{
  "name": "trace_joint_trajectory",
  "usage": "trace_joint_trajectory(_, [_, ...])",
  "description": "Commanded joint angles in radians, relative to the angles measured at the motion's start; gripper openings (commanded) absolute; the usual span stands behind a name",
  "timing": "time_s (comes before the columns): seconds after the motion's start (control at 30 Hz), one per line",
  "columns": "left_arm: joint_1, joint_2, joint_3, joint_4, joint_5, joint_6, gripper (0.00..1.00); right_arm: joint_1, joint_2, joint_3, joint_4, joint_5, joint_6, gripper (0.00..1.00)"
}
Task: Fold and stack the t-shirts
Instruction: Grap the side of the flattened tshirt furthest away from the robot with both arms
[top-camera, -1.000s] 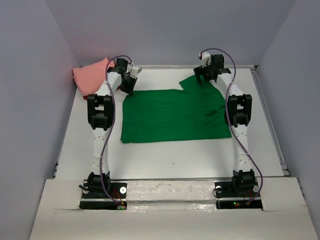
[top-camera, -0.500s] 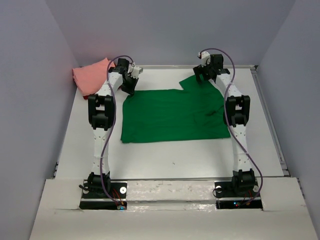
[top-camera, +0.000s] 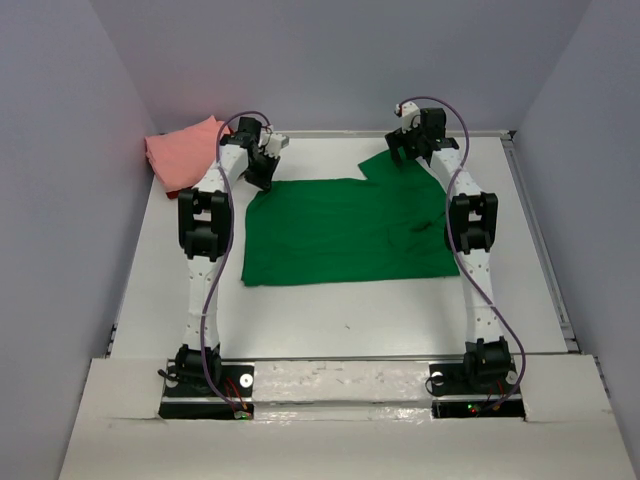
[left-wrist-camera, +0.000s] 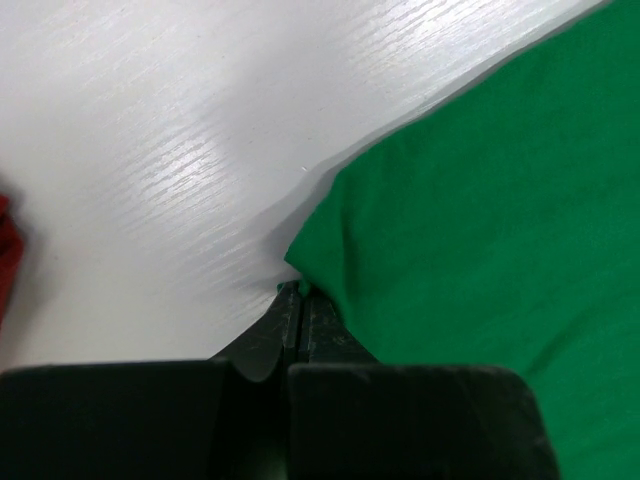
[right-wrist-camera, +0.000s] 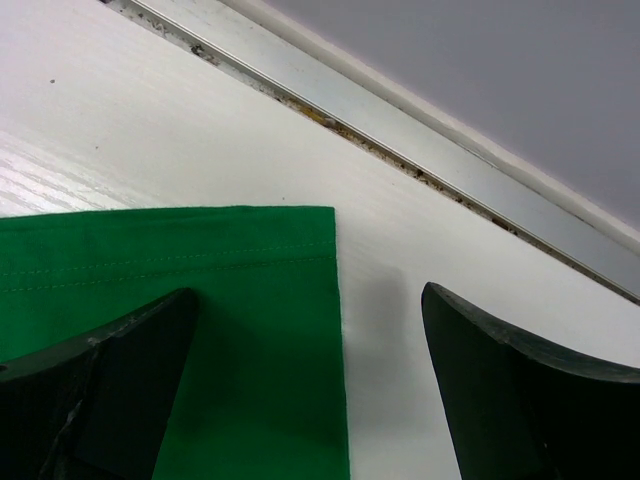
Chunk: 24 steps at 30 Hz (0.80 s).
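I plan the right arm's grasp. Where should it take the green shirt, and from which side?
The far right sleeve corner of the green shirt, from above: its hem lies flat between the fingers of the open right gripper. The left gripper pinches the far left corner.

No legible text, labels, brands, nos. or signs in any view — shirts, arms, table all w/o readable markings.
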Motion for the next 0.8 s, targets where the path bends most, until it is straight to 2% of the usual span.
trace_joint_trajectory(0.0, [-0.012,-0.071,-0.006,-0.03,0.009,-0.009,0.0,-0.004,0.022,0.057,0.036,-0.021,-0.017,1.0])
trace_joint_trajectory(0.2, [-0.013,-0.074,-0.011,-0.03,0.01,-0.006,0.0,-0.004,0.035,0.062,0.022,-0.036,-0.011,0.97])
trace_joint_trajectory(0.3, [-0.013,-0.078,-0.018,-0.028,0.012,-0.004,0.0,-0.004,0.035,0.06,0.005,-0.053,0.001,0.79])
trace_joint_trajectory(0.33, [-0.013,-0.08,-0.02,-0.027,0.012,-0.003,0.0,-0.004,0.033,0.057,-0.005,-0.061,0.008,0.77])
trace_joint_trajectory(0.63, [-0.013,-0.098,-0.051,-0.019,0.013,0.0,0.0,-0.004,-0.04,-0.072,-0.05,-0.087,0.018,0.71])
trace_joint_trajectory(0.7, [-0.012,-0.101,-0.055,-0.019,0.015,0.0,0.0,-0.004,-0.085,-0.142,-0.058,-0.104,0.028,0.71])
trace_joint_trajectory(0.77, [-0.013,-0.117,-0.07,-0.011,0.016,0.002,0.0,-0.013,-0.125,-0.211,-0.062,-0.127,0.049,0.75])
